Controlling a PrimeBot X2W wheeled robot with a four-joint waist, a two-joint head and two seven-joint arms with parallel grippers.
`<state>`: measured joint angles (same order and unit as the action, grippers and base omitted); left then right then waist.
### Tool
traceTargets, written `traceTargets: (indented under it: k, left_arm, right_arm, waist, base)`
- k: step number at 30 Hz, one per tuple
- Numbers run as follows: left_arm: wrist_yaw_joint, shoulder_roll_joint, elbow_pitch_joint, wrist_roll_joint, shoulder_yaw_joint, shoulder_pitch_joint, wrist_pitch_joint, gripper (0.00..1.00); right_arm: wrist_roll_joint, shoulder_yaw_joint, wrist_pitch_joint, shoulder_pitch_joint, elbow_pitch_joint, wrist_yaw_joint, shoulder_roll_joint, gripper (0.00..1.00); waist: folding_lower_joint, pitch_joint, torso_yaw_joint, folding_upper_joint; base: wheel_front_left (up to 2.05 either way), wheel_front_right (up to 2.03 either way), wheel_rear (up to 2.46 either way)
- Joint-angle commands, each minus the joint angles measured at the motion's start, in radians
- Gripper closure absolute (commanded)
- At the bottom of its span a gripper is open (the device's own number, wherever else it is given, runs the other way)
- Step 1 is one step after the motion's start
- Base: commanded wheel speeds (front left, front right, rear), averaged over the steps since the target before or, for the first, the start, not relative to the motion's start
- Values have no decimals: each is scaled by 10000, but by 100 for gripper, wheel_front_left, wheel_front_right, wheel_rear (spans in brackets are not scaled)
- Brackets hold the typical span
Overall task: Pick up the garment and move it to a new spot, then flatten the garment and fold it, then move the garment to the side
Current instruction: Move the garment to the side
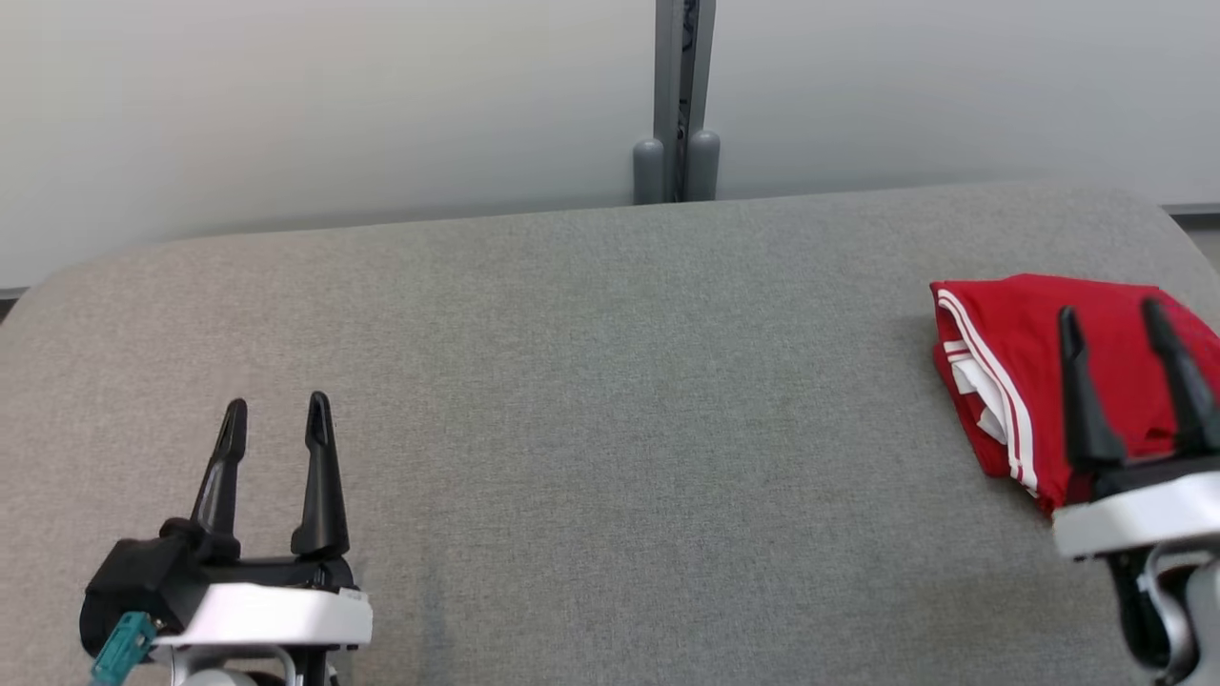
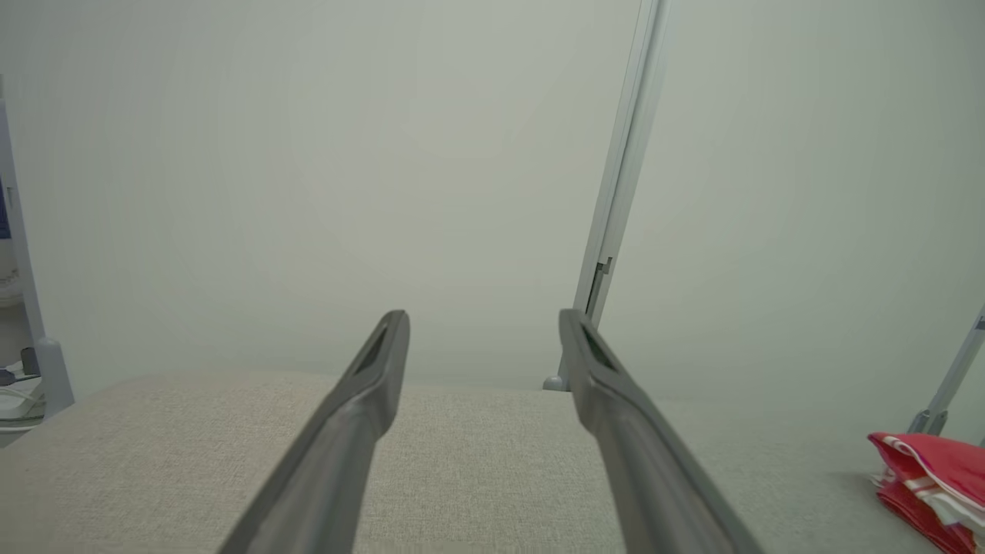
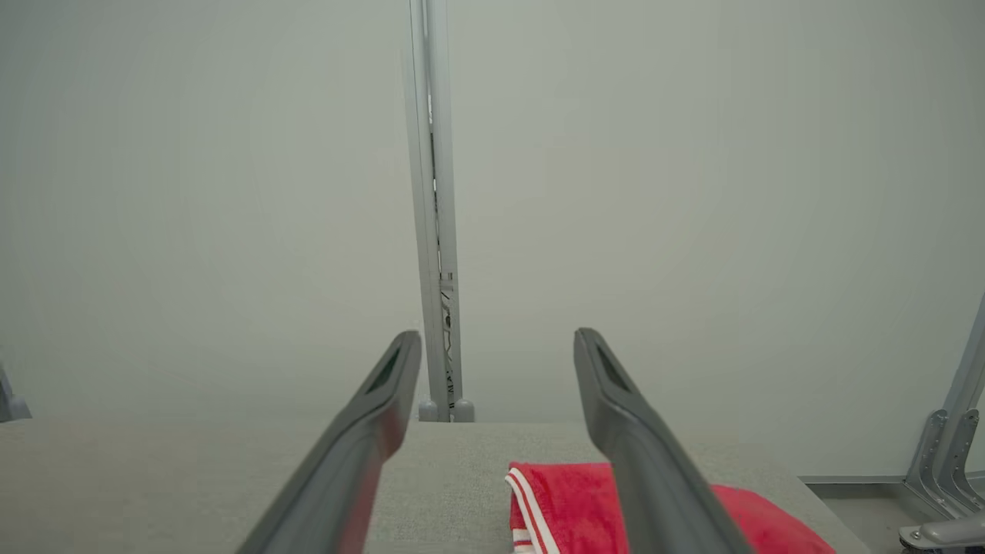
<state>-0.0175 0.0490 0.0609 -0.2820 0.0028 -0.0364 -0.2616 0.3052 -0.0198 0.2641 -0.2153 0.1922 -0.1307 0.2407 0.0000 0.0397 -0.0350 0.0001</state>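
The garment (image 1: 1010,353) is red with white stripes and lies folded in a compact bundle at the right end of the grey padded table (image 1: 610,381). It also shows at the lower right of the left wrist view (image 2: 935,481) and low in the right wrist view (image 3: 569,504). My right gripper (image 1: 1113,319) hovers over the garment's near side, open, with nothing between its fingers. Far off at the lower left my left gripper (image 1: 276,414) stands open above bare table. Both pairs of fingers are spread in the wrist views (image 2: 483,319) (image 3: 498,338).
A pale wall runs behind the table, with a grey vertical post (image 1: 677,105) at its middle. The table's far corners are rounded. A metal frame leg (image 3: 950,462) stands beyond the table's right end.
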Motion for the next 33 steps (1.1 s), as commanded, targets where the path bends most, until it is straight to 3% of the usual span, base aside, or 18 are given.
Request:
traceTargets:
  k: [1, 18, 33]
  left_arm:
    - [-10, 38, 42, -60, 13, 93, -42, 0]
    - [144, 36, 816, 137, -324, 388, -42, 0]
    - [8, 36, 1205, 135, -496, 44, -42, 0]
  right_arm:
    - [58, -51, -5, 101, -70, -1, 1, 0]
    - [-144, -256, -4, 1298, -121, 0, -741, 0]
    - [-241, -494, -4, 1313, 152, 0, -756, 0]
  waist:
    - [0, -90, 66, -1]
    - [0, -316, 355, -1]
    - [0, -338, 453, -1]
  base:
    - [0, 0, 0]
    - [0, 0, 0]
    - [0, 0, 0]
